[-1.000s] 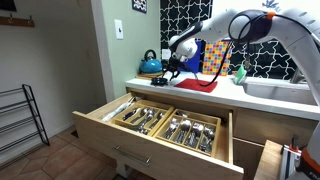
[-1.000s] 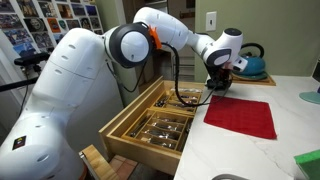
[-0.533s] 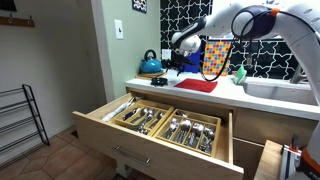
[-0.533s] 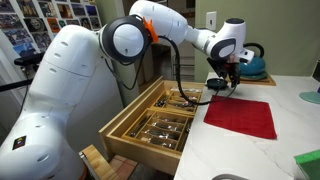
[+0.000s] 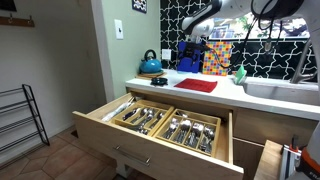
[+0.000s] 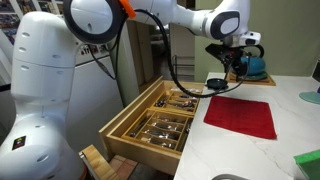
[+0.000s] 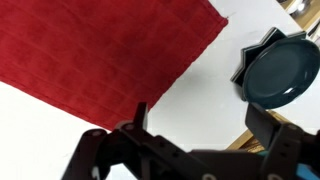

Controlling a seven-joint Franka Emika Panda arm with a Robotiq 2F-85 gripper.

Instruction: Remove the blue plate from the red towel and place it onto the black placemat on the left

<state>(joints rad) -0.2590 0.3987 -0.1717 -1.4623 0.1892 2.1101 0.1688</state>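
Observation:
The blue plate point(image 7: 283, 70) lies on the black placemat point(image 7: 243, 68), whose dark corners show around it, at the right of the wrist view. The red towel point(image 7: 100, 50) lies flat and bare at the upper left. Between them is white counter. My gripper point(image 7: 200, 120) is open and empty, held high above that white strip, touching nothing. In both exterior views the gripper point(image 5: 190, 50) point(image 6: 235, 62) hangs above the counter, with the red towel point(image 5: 197, 85) point(image 6: 240, 115) below it and the plate on the placemat point(image 6: 215, 82) beside the towel.
A teal kettle point(image 5: 150, 64) point(image 6: 256, 68) stands behind the placemat. A wide drawer point(image 5: 160, 122) full of cutlery stands open under the counter. A tall colourful board point(image 5: 215, 55) leans at the back wall. A sink point(image 5: 275, 92) lies beyond the towel.
The gripper was low at the plate on the placemat; it has since risen well above the counter, open and empty. The plate stays on the placemat.

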